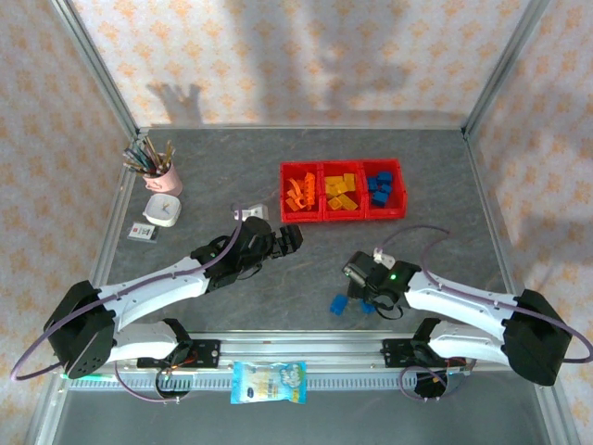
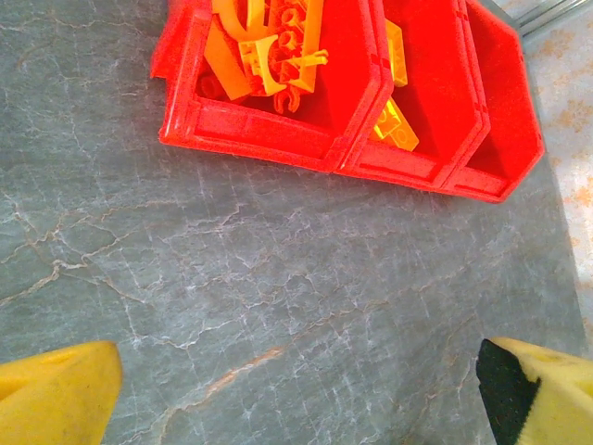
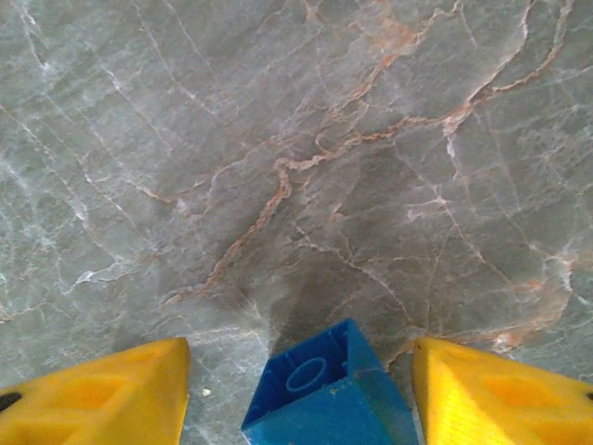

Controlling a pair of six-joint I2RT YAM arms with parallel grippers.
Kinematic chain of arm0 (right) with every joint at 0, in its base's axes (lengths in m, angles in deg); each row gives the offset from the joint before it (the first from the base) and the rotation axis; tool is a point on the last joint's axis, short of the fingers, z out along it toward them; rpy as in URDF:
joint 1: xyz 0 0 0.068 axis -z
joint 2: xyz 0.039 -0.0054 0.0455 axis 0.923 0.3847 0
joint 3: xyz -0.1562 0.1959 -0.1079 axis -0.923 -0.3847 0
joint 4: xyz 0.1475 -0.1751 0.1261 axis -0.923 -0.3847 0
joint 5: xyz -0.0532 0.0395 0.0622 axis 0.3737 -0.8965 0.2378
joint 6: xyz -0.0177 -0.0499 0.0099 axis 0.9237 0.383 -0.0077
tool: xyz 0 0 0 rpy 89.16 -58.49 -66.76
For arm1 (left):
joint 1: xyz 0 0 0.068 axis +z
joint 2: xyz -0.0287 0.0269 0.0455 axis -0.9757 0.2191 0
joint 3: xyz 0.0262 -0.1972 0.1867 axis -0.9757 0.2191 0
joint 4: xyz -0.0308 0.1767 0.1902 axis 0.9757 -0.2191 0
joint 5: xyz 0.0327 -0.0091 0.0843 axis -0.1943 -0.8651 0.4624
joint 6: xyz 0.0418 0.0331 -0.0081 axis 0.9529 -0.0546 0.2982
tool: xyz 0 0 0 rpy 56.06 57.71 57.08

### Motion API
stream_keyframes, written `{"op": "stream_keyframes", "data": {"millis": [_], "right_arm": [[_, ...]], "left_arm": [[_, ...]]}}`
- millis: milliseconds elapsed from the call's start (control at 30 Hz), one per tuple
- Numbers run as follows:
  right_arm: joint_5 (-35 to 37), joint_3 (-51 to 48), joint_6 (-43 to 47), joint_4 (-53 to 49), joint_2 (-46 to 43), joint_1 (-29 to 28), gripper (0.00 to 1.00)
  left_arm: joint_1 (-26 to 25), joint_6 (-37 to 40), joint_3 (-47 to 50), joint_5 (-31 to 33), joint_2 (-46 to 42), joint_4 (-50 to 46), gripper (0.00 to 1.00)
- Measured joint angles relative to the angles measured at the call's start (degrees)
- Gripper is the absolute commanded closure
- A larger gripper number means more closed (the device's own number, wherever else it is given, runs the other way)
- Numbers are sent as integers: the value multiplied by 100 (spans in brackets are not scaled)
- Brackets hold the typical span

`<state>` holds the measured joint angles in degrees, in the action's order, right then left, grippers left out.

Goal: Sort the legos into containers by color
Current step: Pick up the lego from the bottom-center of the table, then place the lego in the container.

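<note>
Much open table [image 1: 310, 278] near containers [image 1: 343, 219]

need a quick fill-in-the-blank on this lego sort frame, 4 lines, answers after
1. The right gripper straddles a ____ brick on the table.
2. The middle red bin holds ____ legos.
3. The left gripper hovers with its jaws ____.
4. The pencils stand in a ____ cup.
Answers: blue; yellow; open; pink.
</note>
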<state>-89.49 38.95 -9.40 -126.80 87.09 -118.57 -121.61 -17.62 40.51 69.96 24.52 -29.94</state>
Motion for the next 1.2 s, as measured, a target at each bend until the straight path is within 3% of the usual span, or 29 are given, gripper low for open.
{"op": "stream_keyframes", "data": {"millis": [533,767,933,1200], "right_arm": [[33,-111,-177,72,286,-90,70],[367,107,-120,31,264,-24,75],[638,656,286,105,129,590,74],[988,1598,1497,817,664,2205,73]], "left_arm": [[0,7,0,61,223,0,1],[0,70,-13,63,223,-7,1],[2,225,-269,83,223,-61,1],[52,468,-887,85,402,-50,1]]}}
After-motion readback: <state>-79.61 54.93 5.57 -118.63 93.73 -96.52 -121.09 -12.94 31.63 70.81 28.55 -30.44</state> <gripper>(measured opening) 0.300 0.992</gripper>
